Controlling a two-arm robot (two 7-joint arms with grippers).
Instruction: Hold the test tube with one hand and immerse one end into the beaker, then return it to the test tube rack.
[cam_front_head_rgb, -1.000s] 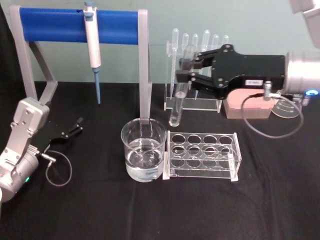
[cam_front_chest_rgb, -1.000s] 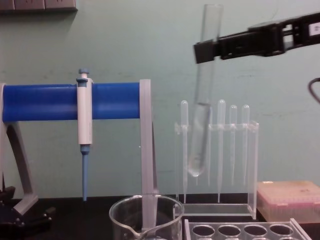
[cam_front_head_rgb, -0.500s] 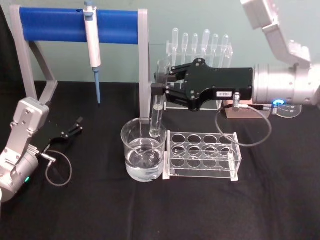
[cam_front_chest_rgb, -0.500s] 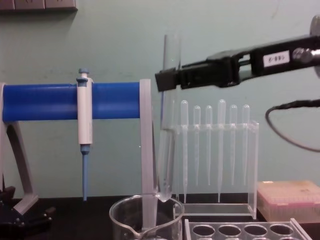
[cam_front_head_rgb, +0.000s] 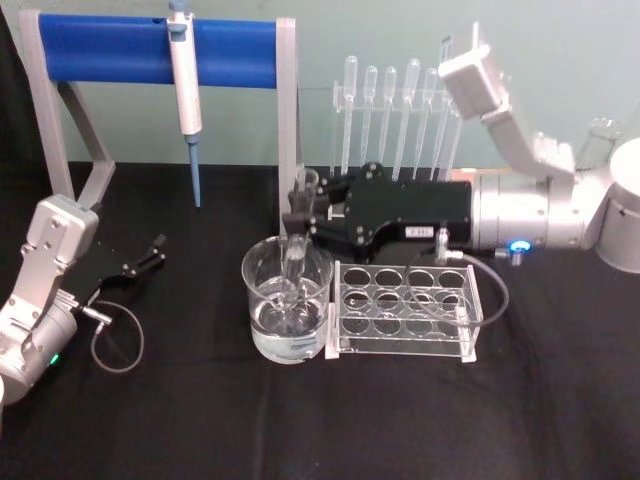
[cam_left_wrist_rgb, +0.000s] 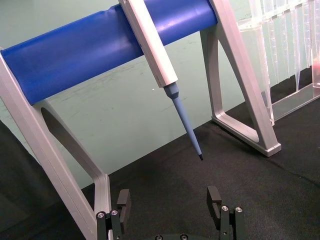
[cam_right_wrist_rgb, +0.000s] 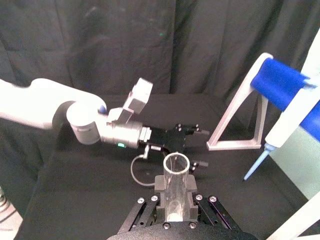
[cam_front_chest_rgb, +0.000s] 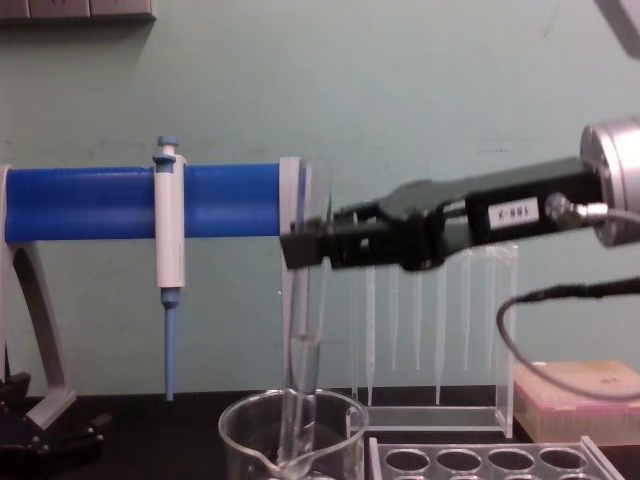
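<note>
Above, my right claw (cam_front_head_rgb: 298, 207) reaches in from the right, level with the table (cam_front_head_rgb: 300, 420), and its two black fingers pinch the tube (cam_front_chest_rgb: 303, 350) on its upper part, a little below the rim. The tube is a long cylinder of clear glass, open end up, standing almost upright with a slight lean. The right wrist view looks straight down its round mouth, with a finger pressed against either side. Its upper part rises above the fingers just right of the blue bar (cam_front_head_rgb: 120, 50). Its lower part hangs inside the beaker (cam_front_head_rgb: 255, 300), below the flared rim and toward the far wall. The beaker is wide, clear and holds clear liquid in its lower part. Whether the tube's round end is under the liquid I cannot tell. The clear rack (cam_front_head_rgb: 470, 320) with round holes stands just beside the beaker, on its right. The pipettor (cam_front_head_rgb: 184, 80) hangs from the blue bar. My left claw (cam_left_wrist_rgb: 168, 200) rests low at the table's left edge, fingers spread apart, holding nothing.
</note>
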